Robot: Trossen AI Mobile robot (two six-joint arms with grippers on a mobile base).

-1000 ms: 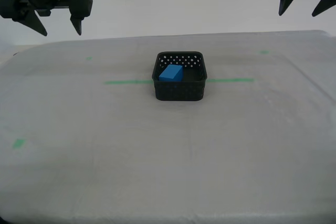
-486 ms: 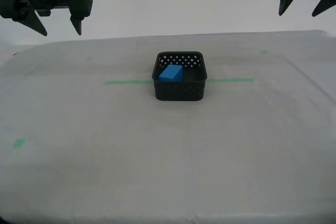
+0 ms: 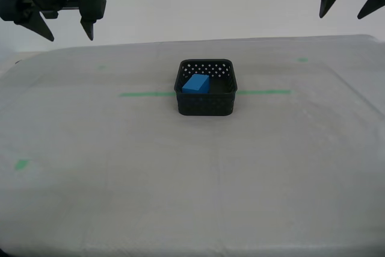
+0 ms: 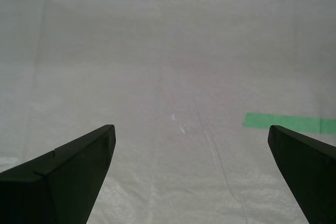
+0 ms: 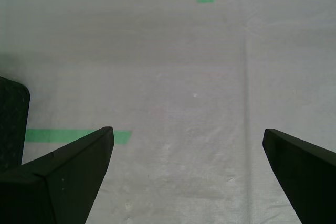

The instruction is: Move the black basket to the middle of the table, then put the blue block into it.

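The black basket (image 3: 206, 104) stands in the middle of the table (image 3: 180, 185), on the green tape line (image 3: 144, 94). The blue block (image 3: 195, 84) lies inside it, tilted against the side wall towards the exterior view's left. My first gripper (image 3: 341, 15) hangs open and empty high at the exterior view's right; its wrist view (image 5: 186, 131) shows a corner of the basket (image 5: 10, 124) off to one side. My second gripper (image 3: 69, 34) hangs open and empty high at the exterior view's left. Its wrist view (image 4: 191, 127) shows only cloth and tape.
Small green tape marks lie on the cloth at the far left (image 3: 101, 67), the far right (image 3: 302, 59) and the near left (image 3: 21, 164). The table's far edge meets a pale wall. Bare cloth lies all around the basket.
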